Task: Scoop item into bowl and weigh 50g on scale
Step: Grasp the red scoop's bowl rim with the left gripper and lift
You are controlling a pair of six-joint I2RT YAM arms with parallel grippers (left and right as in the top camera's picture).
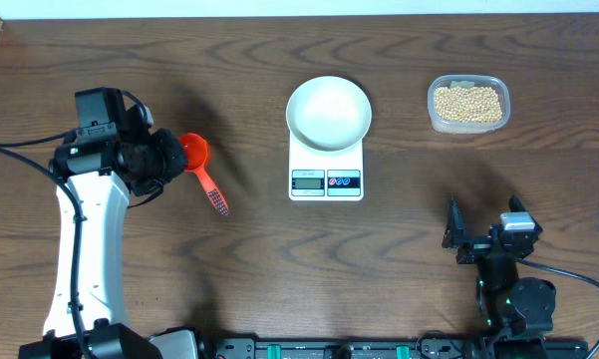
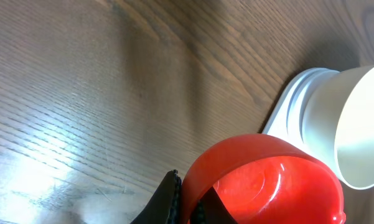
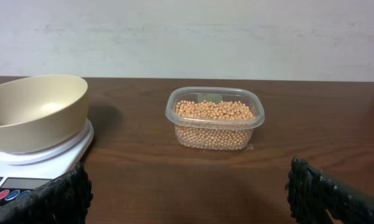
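Observation:
The tan-yellow beans (image 1: pixel 467 103) fill a clear plastic tub at the back right; they also show in the right wrist view (image 3: pixel 215 118). The empty white-cream bowl (image 1: pixel 329 115) stands on the white scale (image 1: pixel 326 182) at the table's middle. My left gripper (image 1: pixel 169 158) is shut on the cup wall of a red scoop (image 1: pixel 194 151), whose handle points toward the front right. The left wrist view shows the fingers (image 2: pixel 187 190) pinching the scoop's rim (image 2: pixel 267 180), with the bowl (image 2: pixel 361 124) and the scale (image 2: pixel 285 118) beyond. My right gripper (image 1: pixel 478 239) is open and empty at the front right.
The clear tub (image 3: pixel 215 99) stands to the right of the scale (image 3: pixel 43 165) and bowl (image 3: pixel 37 112), ahead of my right gripper (image 3: pixel 190 186). Bare wooden table lies between the scoop and the scale. A pale wall runs behind the table's far edge.

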